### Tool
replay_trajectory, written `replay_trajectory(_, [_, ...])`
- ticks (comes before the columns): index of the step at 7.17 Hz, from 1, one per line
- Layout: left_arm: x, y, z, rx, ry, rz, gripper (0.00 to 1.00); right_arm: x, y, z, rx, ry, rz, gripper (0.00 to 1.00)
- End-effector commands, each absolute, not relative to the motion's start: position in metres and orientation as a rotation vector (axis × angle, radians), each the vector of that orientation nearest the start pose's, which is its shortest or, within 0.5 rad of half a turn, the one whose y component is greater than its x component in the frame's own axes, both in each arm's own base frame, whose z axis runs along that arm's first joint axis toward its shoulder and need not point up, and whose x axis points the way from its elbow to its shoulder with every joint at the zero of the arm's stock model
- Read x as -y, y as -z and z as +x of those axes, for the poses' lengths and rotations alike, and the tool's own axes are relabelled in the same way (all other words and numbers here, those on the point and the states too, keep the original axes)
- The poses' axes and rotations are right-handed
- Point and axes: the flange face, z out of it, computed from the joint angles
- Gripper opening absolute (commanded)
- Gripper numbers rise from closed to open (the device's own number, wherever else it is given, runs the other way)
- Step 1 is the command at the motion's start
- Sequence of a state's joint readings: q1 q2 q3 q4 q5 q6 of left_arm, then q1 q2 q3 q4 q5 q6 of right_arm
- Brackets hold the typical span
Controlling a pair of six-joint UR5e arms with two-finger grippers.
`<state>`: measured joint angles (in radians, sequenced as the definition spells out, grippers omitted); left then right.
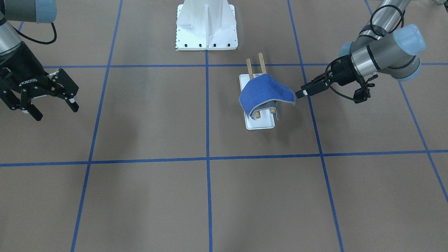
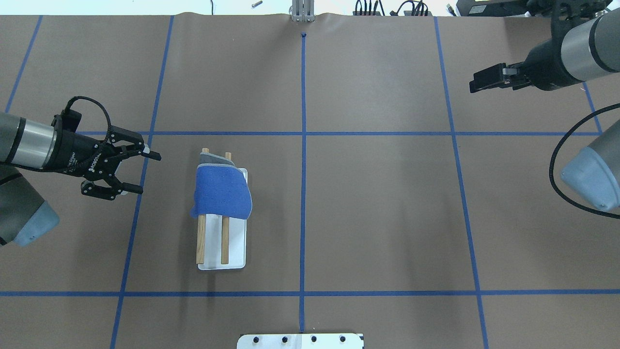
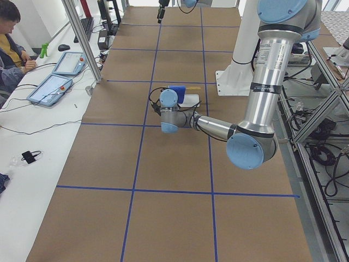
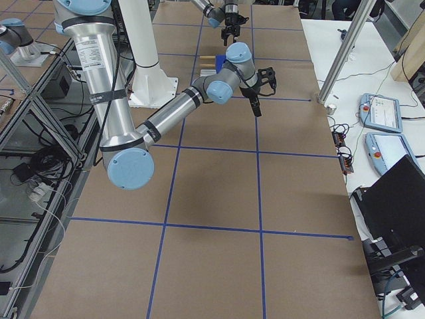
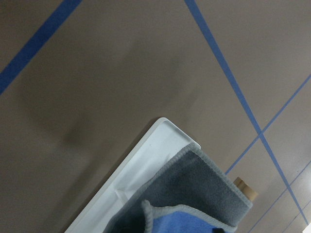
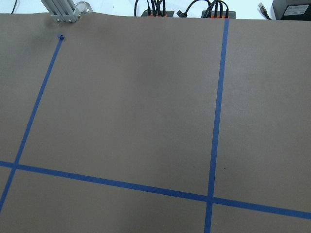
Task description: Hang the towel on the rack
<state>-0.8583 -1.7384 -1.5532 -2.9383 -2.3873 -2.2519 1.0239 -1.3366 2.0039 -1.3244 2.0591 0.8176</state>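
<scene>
The towel (image 1: pixel 262 92) hangs blue face up over one end of the rack's two wooden dowels (image 1: pixel 260 61), with its grey face folded under. The rack's white base plate (image 1: pixel 260 124) lies flat on the table. In the overhead view the towel (image 2: pixel 223 191) covers the far end of the dowels (image 2: pixel 224 240). My left gripper (image 2: pixel 145 173) is open and empty, level with the towel and a short gap to its left. It shows edge-on in the front view (image 1: pixel 302 92). My right gripper (image 1: pixel 54 110) is open and empty, far off. The left wrist view shows the towel's grey face (image 5: pixel 194 189).
The large white bolted pedestal (image 1: pixel 206 28) stands at the robot's side of the table, behind the rack. Blue tape lines cross the brown table cover. An operator (image 3: pixel 11 49) sits at a side desk with tablets.
</scene>
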Motion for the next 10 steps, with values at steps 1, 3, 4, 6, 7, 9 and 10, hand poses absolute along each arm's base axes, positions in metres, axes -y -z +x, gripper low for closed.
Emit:
replay_trajectory(1, [0.462, -0.439, 0.273, -1.477, 0.676, -0.483, 0.99, 0.511, -0.319, -0.202, 0.902, -0.041, 0.379, 1.00])
replay_trajectory(3, [0.495, -0.441, 0.213, -1.518, 0.692, -0.300, 0.99, 0.538, -0.353, -0.162, 0.940, -0.063, 0.275, 1.00])
replay_trajectory(4, [0.494, -0.474, 0.183, -1.484, 0.625, -0.121, 0.99, 0.551, -0.376, -0.142, 0.921, -0.095, 0.252, 1.00])
replay_trajectory(6, [0.519, -0.518, 0.137, -1.395, 0.596, 0.114, 0.99, 0.553, -0.433, -0.100, 0.861, -0.080, 0.241, 1.00])
replay_trajectory(7, [0.531, -0.544, 0.113, -1.300, 0.535, 0.211, 0.99, 0.542, -0.463, -0.074, 0.858, -0.054, 0.227, 1.00])
replay_trajectory(9, [0.549, -0.578, 0.079, -1.049, 0.361, 0.419, 0.99, 0.520, -0.524, -0.032, 0.847, 0.055, 0.221, 1.00])
replay_trajectory(10, [0.552, -0.596, 0.058, -0.917, 0.264, 0.476, 0.99, 0.516, -0.548, -0.022, 0.840, 0.078, 0.206, 1.00])
